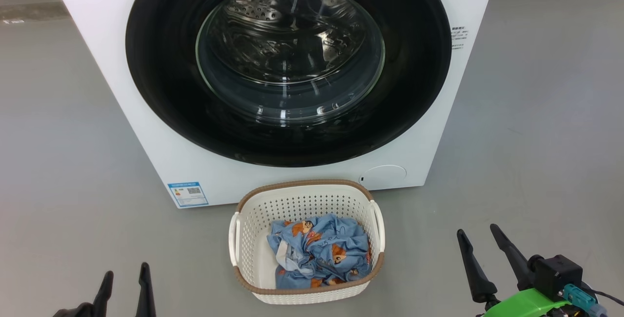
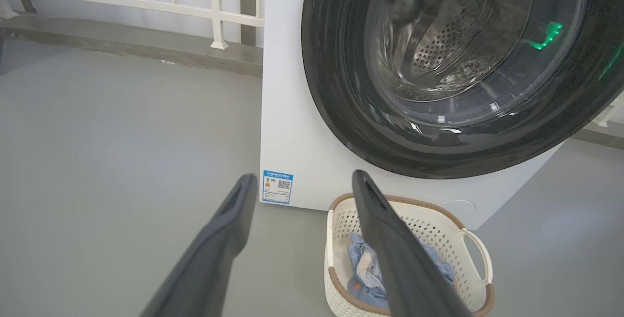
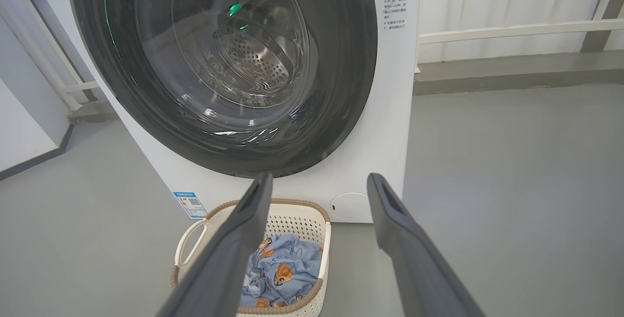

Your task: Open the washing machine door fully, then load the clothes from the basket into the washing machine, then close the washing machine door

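The white washing machine (image 1: pixel 161 141) stands straight ahead with its round black door (image 1: pixel 161 78) shut; the steel drum shows through the glass window (image 1: pixel 290 53). On the floor in front sits the cream basket (image 1: pixel 253 219) holding the light blue clothes (image 1: pixel 319 251) with orange figures. My left gripper (image 1: pixel 126 278) is open at the lower left, left of the basket. My right gripper (image 1: pixel 477 236) is open at the lower right, right of the basket. Both are empty and well short of the door. The basket (image 2: pixel 438 224) and clothes (image 3: pixel 285 268) also show in the wrist views.
Grey floor (image 1: pixel 536 136) spreads on both sides of the machine. A blue label (image 1: pixel 187 193) sits at the machine's lower left corner, and a round flap (image 1: pixel 385 175) at its lower right. A white railing (image 2: pixel 146 5) on a low kerb runs behind.
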`<state>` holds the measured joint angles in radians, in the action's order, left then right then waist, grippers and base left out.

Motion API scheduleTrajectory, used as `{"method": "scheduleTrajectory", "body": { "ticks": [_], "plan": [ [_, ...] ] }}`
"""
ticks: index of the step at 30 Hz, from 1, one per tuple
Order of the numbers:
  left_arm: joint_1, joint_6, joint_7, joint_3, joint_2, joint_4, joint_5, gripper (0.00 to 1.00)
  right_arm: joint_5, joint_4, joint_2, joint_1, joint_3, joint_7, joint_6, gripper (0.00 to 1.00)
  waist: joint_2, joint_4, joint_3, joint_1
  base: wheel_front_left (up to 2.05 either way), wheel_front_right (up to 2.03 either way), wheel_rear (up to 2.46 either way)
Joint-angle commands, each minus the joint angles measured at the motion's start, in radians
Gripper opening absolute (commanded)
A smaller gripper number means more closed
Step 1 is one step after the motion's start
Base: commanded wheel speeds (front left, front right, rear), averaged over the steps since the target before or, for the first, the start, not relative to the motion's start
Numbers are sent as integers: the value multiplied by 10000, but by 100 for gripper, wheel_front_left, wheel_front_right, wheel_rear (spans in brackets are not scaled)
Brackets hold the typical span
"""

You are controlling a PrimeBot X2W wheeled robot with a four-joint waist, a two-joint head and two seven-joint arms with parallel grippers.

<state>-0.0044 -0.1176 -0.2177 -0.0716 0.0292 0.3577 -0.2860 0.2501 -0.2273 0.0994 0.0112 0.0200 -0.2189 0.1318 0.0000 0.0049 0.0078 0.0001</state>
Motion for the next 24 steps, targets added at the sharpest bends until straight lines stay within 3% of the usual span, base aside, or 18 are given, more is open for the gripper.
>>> {"method": "scheduleTrajectory", "body": {
  "ticks": [1,10,24],
  "plan": [
    [-158,74,-179,-350,184,-179,327,100,-362,244,133,334,193,-171,-10,100,0,-1,5,0,0,0,0],
    [-134,108,-440,-445,210,-96,1263,100,-1395,263,135,268,24,-429,-11,100,0,-15,5,0,0,0,0],
    [-109,144,-440,-488,210,-55,1164,100,-1366,82,31,199,-200,-429,-11,100,0,10,-55,0,0,0,0]
  ]
}}
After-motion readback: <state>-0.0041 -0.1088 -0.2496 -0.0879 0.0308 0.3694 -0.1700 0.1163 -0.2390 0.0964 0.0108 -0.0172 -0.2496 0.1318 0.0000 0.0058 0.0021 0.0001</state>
